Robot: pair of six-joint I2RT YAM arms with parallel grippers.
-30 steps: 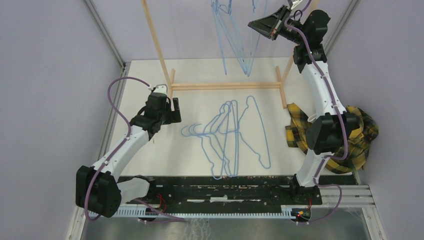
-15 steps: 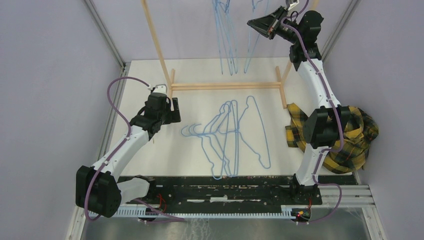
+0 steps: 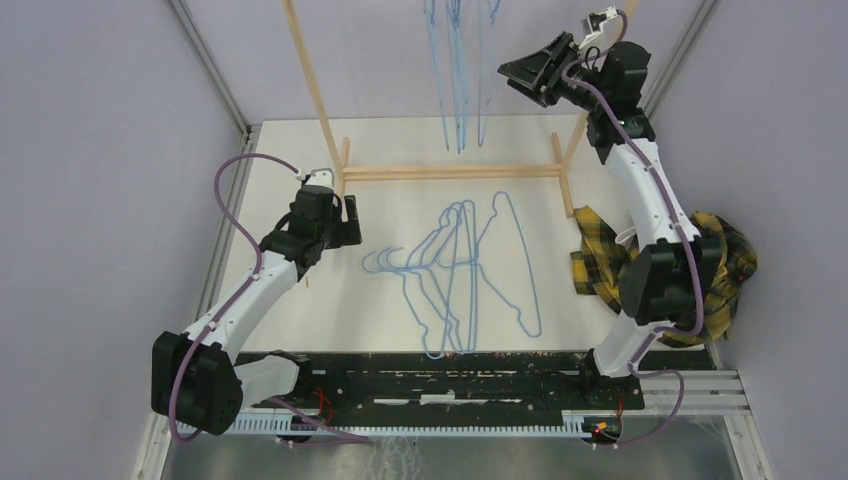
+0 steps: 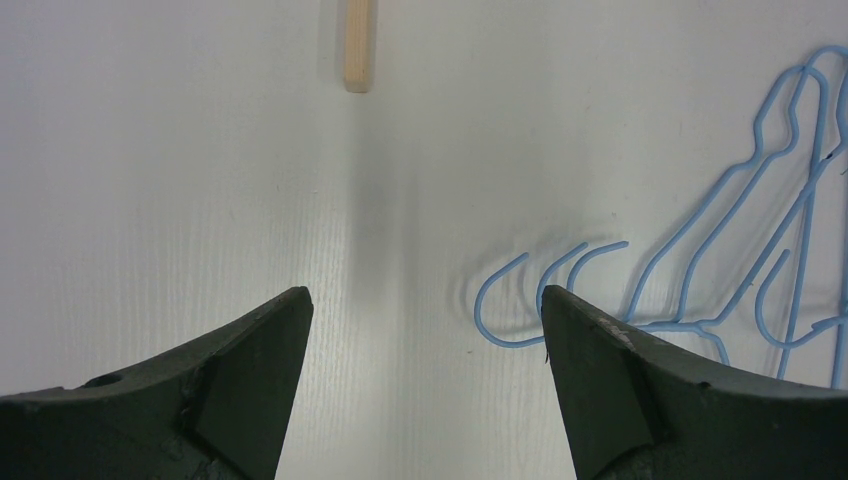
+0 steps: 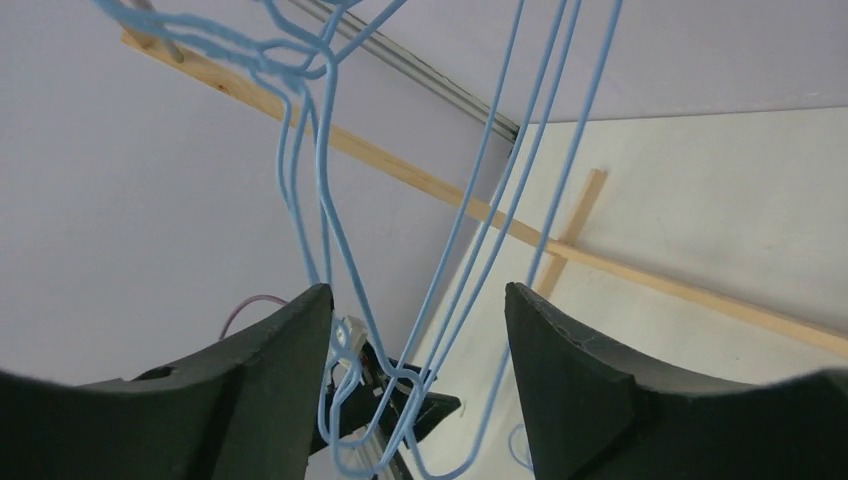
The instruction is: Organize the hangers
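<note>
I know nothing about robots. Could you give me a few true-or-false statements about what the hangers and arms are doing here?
1. Loose hangers lie flat on the table. True.
2. The left tool is clamped on a hanger. False: it is open and empty, beside their hooks.
3. More hangers hang high by the wooden rack. True.
4. The plaid cloth lies at the table's left edge. False: it lies by the right arm.
5. The right tool is shut. False: it is open, near the hanging ones.

Two arms (image 3: 250, 290), one rack (image 3: 450, 172), one plaid cloth (image 3: 725, 262), about four hangers (image 3: 452, 262) lying, four hanging.
</note>
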